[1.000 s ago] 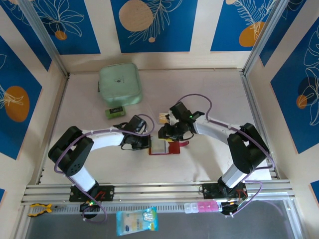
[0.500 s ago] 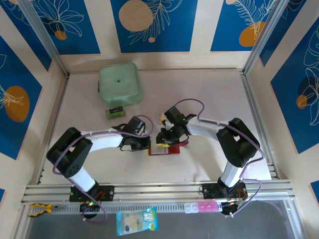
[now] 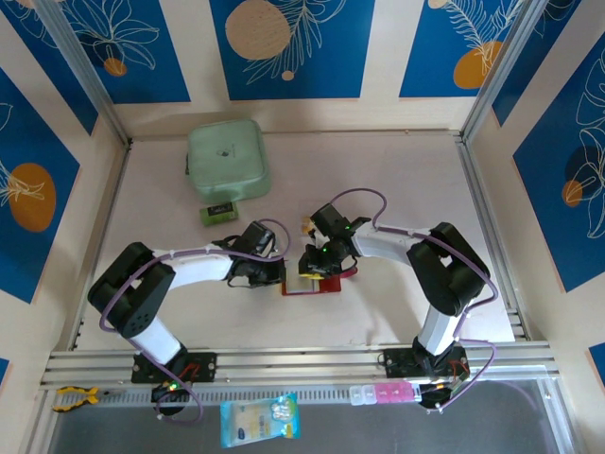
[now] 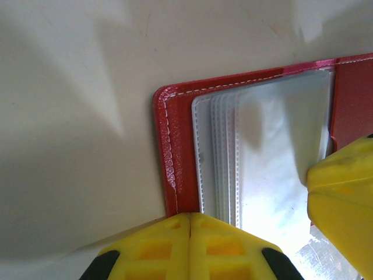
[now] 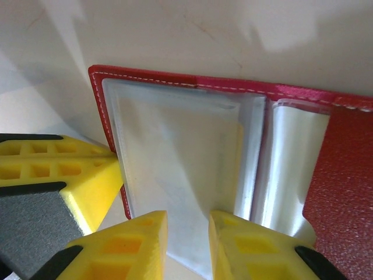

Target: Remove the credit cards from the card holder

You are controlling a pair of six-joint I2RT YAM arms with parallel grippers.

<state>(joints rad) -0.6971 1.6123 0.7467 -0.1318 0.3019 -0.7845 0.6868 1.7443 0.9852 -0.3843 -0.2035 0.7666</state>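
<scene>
- Top external: the card holder (image 3: 331,282) lies open on the table (image 3: 406,170), between the left gripper (image 3: 276,272) and the right gripper (image 3: 306,269). A mint-green zip case (image 3: 227,161), closed, sits well behind, with a green-and-black block (image 3: 219,212) beside it.
- Left wrist: the left gripper's jaws are pressed together against the holder's red edge. Stacked clear sleeves (image 4: 274,151) fill the cover.
- Right wrist: the right gripper's jaws stand slightly apart over the top sleeve's lower edge. A whitish sheet shows inside that sleeve; I cannot tell whether it is a card.
</scene>
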